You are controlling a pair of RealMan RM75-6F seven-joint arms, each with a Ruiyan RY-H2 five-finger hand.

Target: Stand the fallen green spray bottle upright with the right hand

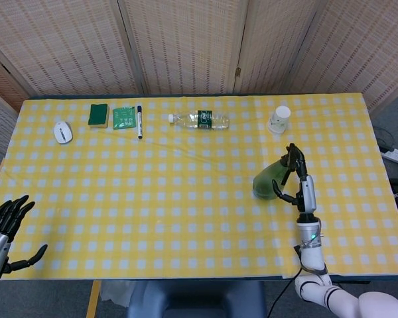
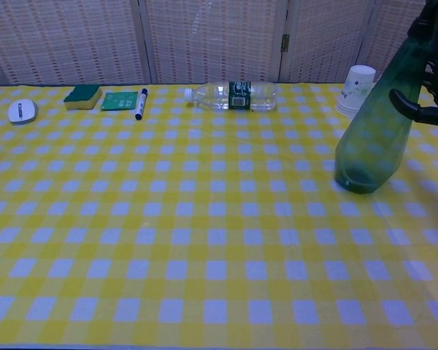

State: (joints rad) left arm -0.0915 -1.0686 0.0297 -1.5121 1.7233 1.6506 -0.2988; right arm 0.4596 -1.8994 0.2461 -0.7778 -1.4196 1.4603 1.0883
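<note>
The translucent green spray bottle (image 1: 268, 182) (image 2: 372, 138) stands on its base on the right part of the yellow checked table (image 1: 186, 199), leaning a little toward the right edge in the chest view. My right hand (image 1: 298, 180) (image 2: 432, 109) holds it around the narrow upper part, the thumb curved across the front and the other fingers behind the neck. The black spray head is cut off at the top right of the chest view. My left hand (image 1: 6, 228) hangs open off the table's near left corner, fingers spread, holding nothing.
A white paper cup (image 1: 278, 120) (image 2: 358, 89) stands just behind the bottle. Along the far edge lie a clear water bottle (image 1: 200, 120), a marker (image 1: 139, 120), a green card (image 1: 123, 117), a sponge (image 1: 98, 114) and a white mouse (image 1: 63, 132).
</note>
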